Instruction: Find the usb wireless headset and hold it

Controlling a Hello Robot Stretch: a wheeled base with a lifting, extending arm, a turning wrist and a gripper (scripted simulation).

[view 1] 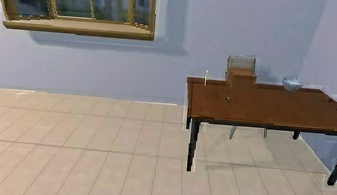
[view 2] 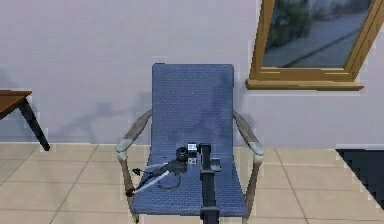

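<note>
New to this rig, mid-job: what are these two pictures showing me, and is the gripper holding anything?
It is a wheeled robot with one extending arm and a two-finger gripper. The forward view looks ahead from the robot: a brown table with a bowl on it, a chair behind, and a window. The arm side view looks out where the arm reaches: a blue armchair, with the dark arm rising from the bottom edge and the gripper seen against the seat. A thin dark shape shows on the seat near it; I cannot tell what it is, or whether the gripper holds anything.
</note>
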